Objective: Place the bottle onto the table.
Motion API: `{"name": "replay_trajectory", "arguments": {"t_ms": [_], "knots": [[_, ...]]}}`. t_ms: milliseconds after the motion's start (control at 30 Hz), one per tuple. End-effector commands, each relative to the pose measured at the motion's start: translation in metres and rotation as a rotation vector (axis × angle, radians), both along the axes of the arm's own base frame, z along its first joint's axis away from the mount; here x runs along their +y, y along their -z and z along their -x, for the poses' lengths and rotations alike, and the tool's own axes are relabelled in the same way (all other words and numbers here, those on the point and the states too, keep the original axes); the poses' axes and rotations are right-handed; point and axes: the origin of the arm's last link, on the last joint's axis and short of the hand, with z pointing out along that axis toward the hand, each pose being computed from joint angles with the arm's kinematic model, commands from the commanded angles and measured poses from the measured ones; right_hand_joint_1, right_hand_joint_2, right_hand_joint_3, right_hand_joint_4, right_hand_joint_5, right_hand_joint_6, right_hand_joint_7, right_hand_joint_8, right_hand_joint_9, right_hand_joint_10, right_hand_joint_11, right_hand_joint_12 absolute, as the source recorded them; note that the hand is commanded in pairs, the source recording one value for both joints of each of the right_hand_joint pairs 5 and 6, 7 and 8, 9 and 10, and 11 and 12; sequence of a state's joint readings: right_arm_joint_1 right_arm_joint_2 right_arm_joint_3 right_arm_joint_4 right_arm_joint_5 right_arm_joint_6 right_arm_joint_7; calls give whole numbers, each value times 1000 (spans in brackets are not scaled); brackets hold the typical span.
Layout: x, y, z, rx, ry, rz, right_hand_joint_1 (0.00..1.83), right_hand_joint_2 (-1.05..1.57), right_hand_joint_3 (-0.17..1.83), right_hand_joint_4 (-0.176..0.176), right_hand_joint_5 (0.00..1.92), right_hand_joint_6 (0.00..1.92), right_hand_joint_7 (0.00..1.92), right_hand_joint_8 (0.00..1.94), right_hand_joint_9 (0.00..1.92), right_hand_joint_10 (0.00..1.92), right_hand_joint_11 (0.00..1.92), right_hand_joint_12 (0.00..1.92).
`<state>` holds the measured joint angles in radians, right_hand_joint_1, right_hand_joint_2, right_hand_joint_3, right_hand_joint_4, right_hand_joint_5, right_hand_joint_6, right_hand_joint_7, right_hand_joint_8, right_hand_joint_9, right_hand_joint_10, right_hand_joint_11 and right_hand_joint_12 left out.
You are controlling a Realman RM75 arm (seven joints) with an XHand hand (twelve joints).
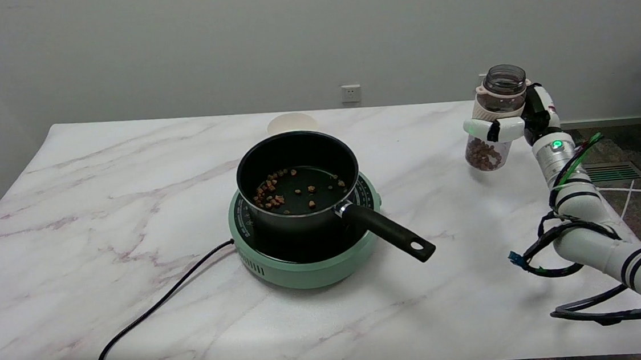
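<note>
— One view only, from the head camera: your right hand (513,122) grips the bottle (493,118) upright, fingers wrapped around its middle, near the tabletop's (129,218) far right edge.

— Is it down yet?

— You can't tell; its base may touch or hover. Fingers hide part of its wall, and brown pellets show below them. Your palm sits to the right of the bottle, in plain view. The pot (297,176) on the green cooker (304,261) stands well apart.

The right arm (605,237) reaches in from the lower right, forearm angled up and away, cables looped around it and a green light lit at the wrist. Its hand (513,122) is raised, white fingers (491,128) wrapped round a clear bottle (493,120).
</note>
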<state>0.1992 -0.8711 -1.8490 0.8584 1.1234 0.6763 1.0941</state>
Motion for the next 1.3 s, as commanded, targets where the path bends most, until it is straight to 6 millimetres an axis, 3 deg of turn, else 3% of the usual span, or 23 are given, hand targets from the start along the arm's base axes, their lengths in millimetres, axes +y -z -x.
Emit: {"name": "replay_trajectory", "arguments": {"t_ms": [33, 1133, 1200, 1300], "knots": [[6, 8, 21, -30, -48, 44, 1527, 645, 883, 0, 1446, 1446, 1380, 1380, 1222, 1222, 1091, 1091], [19, 11, 37, -49, -14, 34, 1558, 518, 1031, 0, 1428, 1428, 1360, 1360, 1211, 1211, 1086, 1086], [20, 12, 37, -49, -17, 35, 1561, 508, 1078, 0, 1427, 1427, 1355, 1355, 1215, 1215, 1091, 1091], [20, 11, 37, -48, -21, 37, 1540, 245, 1278, 0, 1304, 1304, 1324, 1324, 1198, 1198, 1071, 1071]]}}
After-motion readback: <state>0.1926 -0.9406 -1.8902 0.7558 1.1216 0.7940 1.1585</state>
